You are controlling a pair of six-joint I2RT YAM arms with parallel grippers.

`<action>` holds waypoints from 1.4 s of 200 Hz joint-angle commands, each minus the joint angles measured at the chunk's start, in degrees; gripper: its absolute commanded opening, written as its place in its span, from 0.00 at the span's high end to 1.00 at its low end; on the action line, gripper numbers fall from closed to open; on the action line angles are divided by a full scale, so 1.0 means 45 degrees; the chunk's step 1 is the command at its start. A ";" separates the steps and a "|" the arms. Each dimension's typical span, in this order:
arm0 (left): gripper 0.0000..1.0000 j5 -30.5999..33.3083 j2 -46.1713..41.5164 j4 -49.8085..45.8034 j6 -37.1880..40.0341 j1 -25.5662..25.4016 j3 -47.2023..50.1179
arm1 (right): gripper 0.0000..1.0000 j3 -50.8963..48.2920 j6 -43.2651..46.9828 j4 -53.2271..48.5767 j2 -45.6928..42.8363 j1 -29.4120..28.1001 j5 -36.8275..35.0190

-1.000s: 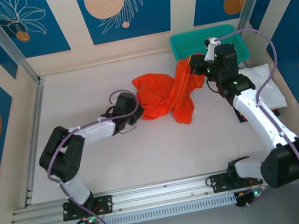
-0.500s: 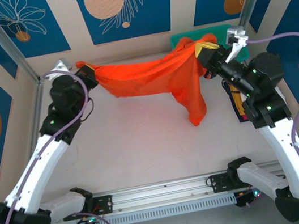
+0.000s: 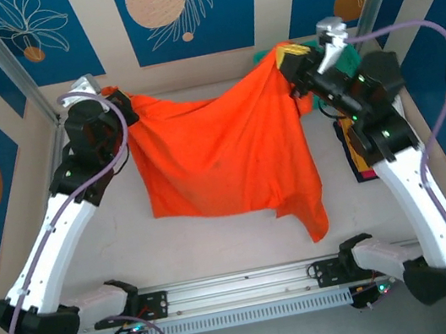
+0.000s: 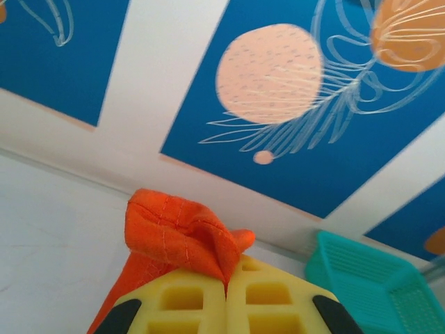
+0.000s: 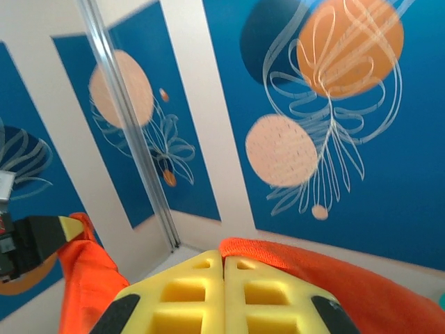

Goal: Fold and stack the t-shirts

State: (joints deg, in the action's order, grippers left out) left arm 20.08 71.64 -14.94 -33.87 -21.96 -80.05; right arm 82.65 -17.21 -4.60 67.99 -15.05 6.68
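From above, my left gripper [image 3: 119, 96] and right gripper [image 3: 292, 57] each clamp a top corner of the orange-red t-shirt [image 3: 222, 159], which is spread between them. Left wrist: yellow pads [image 4: 184, 299] pinch bunched cloth, with the teal basket [image 4: 368, 275] near. Right wrist: pads pressed together on the shirt's edge.

The t-shirt [image 3: 222, 159] is matt cloth, the fingers [image 4: 181, 306] matt yellow plastic, the basket [image 4: 368, 278] plastic mesh.

The left gripper [image 4: 226, 292] pinches a bunched fold of the orange-red t-shirt [image 4: 177, 233] between its closed yellow pads; right of the gripper sits a teal basket [image 4: 368, 278]; behind, a blue patterned wall [image 4: 292, 104].
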 commanded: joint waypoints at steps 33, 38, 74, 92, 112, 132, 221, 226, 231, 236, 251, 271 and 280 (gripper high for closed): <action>1.00 -0.2251 0.2879 -0.0131 -0.0266 0.2417 -0.3654 | 1.00 0.4449 -0.0126 0.0261 0.3993 -0.0160 0.0856; 1.00 -0.2451 0.3056 -0.0225 -0.0263 0.2566 -0.4140 | 1.00 0.5023 -0.0121 0.0212 0.4258 -0.0206 0.0918; 1.00 -0.2957 0.3088 -0.0761 -0.0034 0.3643 -0.6419 | 1.00 0.7946 0.0355 -0.0398 0.5126 -0.0599 0.0985; 1.00 -0.2866 0.2444 -0.0887 0.0156 0.3931 -0.6214 | 1.00 0.7597 0.0499 -0.0519 0.4732 -0.0620 0.0770; 1.00 -0.2666 0.1372 -0.0820 0.0265 0.4020 -0.4501 | 1.00 0.5170 0.0576 -0.0357 0.3627 -0.0621 0.0547; 1.00 -0.2471 -0.0103 -0.0687 -0.0002 0.4034 -0.1387 | 1.00 0.1464 0.0193 0.0207 0.2230 -0.0621 0.0363; 0.00 -0.1239 -0.3693 -0.1075 -0.2228 0.4020 0.9921 | 0.08 -0.9153 -0.2707 0.1058 -0.0205 -0.1949 -0.1982; 0.00 -0.1289 -0.3631 -0.0934 -0.2266 0.4020 1.0041 | 0.08 -0.9169 -0.2708 0.1024 -0.0151 -0.1949 -0.2330; 0.00 -0.1330 -0.3490 -0.0788 -0.2329 0.4020 1.0106 | 0.08 -0.9142 -0.2682 0.0983 -0.0030 -0.1949 -0.2617; 0.00 -0.1382 -0.3287 -0.0688 -0.2388 0.4020 1.0122 | 0.08 -0.8995 -0.2661 0.0868 0.0164 -0.1949 -0.2874; 0.00 -0.1449 -0.2448 -0.0497 -0.2597 0.4020 0.9942 | 0.09 -0.8325 -0.2673 0.0505 0.1032 -0.1949 -0.3501; 0.00 -0.1414 -0.1127 -0.0163 -0.2689 0.4029 0.9383 | 0.16 -0.7111 -0.2729 -0.0067 0.2560 -0.1966 -0.4009; 0.00 -0.1380 -0.0516 0.0080 -0.2698 0.4038 0.9095 | 0.20 -0.6552 -0.2669 -0.0242 0.3287 -0.1987 -0.4095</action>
State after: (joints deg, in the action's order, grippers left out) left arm 12.56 64.01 -18.26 -44.64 -4.34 -35.68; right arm 47.31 -28.36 -3.46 76.25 -23.94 -6.55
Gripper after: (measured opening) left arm 0.998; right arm 0.839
